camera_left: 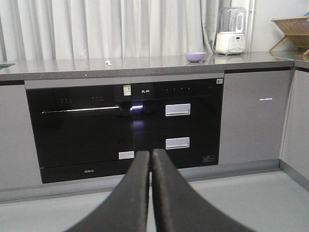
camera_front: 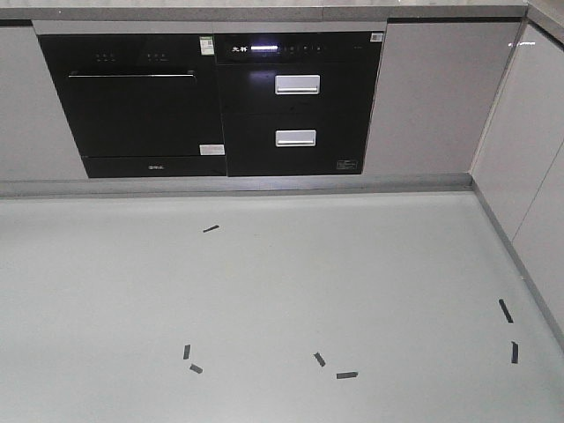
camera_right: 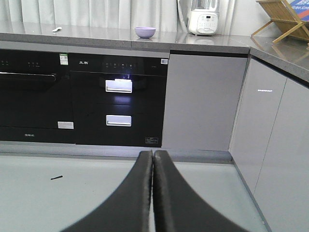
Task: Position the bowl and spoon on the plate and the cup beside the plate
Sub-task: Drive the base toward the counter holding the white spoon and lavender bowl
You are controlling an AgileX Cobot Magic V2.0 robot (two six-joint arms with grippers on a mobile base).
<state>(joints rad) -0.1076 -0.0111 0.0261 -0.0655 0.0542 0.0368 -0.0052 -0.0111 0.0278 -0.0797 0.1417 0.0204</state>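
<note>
On the grey countertop (camera_left: 58,67) above black ovens (camera_left: 77,130), bowl (camera_left: 194,56) sitting at one o'clock of left gripper (camera_left: 150,159), spoon (camera_left: 109,63) lying at eleven o'clock, white blender (camera_left: 230,30) standing right of bowl, left gripper and right gripper (camera_right: 153,157) both clenching empty.

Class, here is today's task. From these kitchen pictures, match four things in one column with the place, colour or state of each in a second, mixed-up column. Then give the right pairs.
Things
1. bowl
2. spoon
3. wooden rack
4. left gripper

Descriptions
A. small and pale, on the counter above the oven
B. shut, holding nothing
C. purple and round
D. at the corner of the counter

Pairs: 1-C, 2-A, 3-D, 4-B.
</note>
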